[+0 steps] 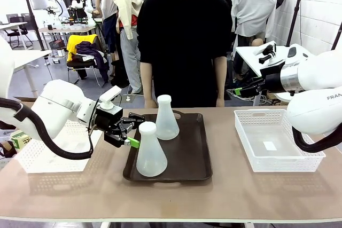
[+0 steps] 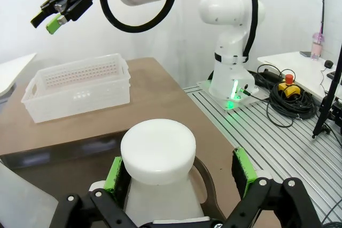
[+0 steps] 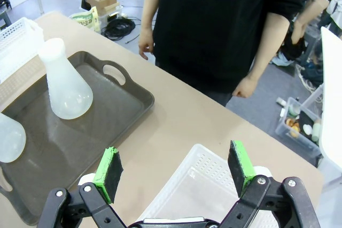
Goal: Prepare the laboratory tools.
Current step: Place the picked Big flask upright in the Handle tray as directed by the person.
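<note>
Front view: two translucent frosted-white conical flasks stand upright on a dark brown plastic tray (image 1: 195, 153) at mid-surface. The near flask (image 1: 150, 150) sits at the tray's front left; the far flask (image 1: 166, 118) stands behind it and slightly right. The left gripper (image 1: 130, 131) reaches in from the left at the near flask's neck height, fingers spread wide, one green pad (image 1: 133, 142) just beside the neck. Contact cannot be told from here. A white mesh basket (image 1: 48, 153) lies left of the tray under the left arm; a second white mesh basket (image 1: 275, 140) lies right of the tray. A person in a black shirt (image 1: 184, 41) stands at the far edge, arms down.

Left wrist view: the near flask's (image 2: 158, 156) round white top sits between the wide-open green-padded fingers (image 2: 114, 174), a visible gap on the right side. Beyond it lie the tan surface (image 2: 149, 94) and the second mesh basket (image 2: 77, 86), with the right gripper (image 2: 56, 12) hanging above that basket, fingers apart.

Right wrist view: the right gripper (image 3: 176, 172) hovers over the second basket's (image 3: 197, 185) corner, fingers spread wide, holding nothing. The far flask (image 3: 64, 81) stands on the tray (image 3: 115, 105), well apart to the left; the near flask's (image 3: 10, 137) base shows at the left edge. The person's hand (image 3: 247, 86) hangs past the surface's far edge.
</note>
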You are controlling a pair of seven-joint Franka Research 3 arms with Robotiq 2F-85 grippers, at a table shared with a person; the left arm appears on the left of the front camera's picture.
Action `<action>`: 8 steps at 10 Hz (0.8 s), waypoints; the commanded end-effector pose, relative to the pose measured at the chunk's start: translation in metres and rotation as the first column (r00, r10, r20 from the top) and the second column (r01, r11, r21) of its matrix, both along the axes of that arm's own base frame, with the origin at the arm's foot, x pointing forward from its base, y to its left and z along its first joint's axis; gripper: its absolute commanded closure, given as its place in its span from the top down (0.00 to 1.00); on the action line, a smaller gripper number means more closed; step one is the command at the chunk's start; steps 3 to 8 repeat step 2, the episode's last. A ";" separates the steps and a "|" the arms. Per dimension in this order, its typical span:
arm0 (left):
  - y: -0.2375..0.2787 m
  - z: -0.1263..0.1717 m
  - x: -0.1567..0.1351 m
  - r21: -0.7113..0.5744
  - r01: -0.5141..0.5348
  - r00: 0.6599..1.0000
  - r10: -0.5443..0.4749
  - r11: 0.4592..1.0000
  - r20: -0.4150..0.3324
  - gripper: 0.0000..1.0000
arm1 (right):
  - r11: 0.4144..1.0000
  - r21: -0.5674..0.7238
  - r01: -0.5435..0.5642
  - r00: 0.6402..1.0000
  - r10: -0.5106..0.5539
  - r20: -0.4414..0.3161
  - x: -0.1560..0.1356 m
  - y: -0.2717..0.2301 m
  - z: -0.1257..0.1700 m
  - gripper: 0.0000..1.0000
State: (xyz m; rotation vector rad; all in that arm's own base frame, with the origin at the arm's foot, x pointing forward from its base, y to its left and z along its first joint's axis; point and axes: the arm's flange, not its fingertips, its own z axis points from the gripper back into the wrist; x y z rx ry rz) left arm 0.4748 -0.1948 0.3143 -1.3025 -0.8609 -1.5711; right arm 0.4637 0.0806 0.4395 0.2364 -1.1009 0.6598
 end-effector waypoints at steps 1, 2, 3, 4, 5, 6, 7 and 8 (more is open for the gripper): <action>0.000 0.000 0.001 -0.005 0.003 1.000 -0.003 1.000 0.014 1.00 | 1.000 -0.002 -0.006 1.000 0.006 -0.002 -0.001 0.002 0.004 1.00; 0.000 0.000 0.001 -0.005 0.003 1.000 -0.003 1.000 0.014 1.00 | 1.000 -0.002 -0.006 1.000 0.006 -0.002 -0.001 0.002 0.004 1.00; 0.000 0.000 0.001 -0.005 0.003 1.000 -0.003 1.000 0.014 1.00 | 1.000 -0.002 -0.006 1.000 0.006 -0.002 -0.001 0.002 0.004 1.00; 0.000 0.000 0.001 -0.005 0.003 1.000 -0.003 1.000 0.014 1.00 | 1.000 -0.002 -0.006 1.000 0.006 -0.002 -0.001 0.002 0.004 1.00; 0.000 0.000 0.001 -0.005 0.003 1.000 -0.003 1.000 0.014 1.00 | 1.000 -0.002 -0.006 1.000 0.006 -0.002 -0.001 0.002 0.004 1.00; 0.000 0.000 0.001 -0.005 0.003 1.000 -0.003 1.000 0.014 1.00 | 1.000 -0.002 -0.006 1.000 0.006 -0.002 -0.001 0.002 0.004 1.00; 0.000 0.000 0.001 -0.005 0.003 1.000 -0.003 1.000 0.014 1.00 | 1.000 -0.002 -0.006 1.000 0.006 -0.002 -0.001 0.002 0.004 1.00; 0.000 0.000 0.001 -0.005 0.003 1.000 -0.003 1.000 0.014 1.00 | 1.000 -0.002 -0.006 1.000 0.006 -0.002 -0.001 0.002 0.004 1.00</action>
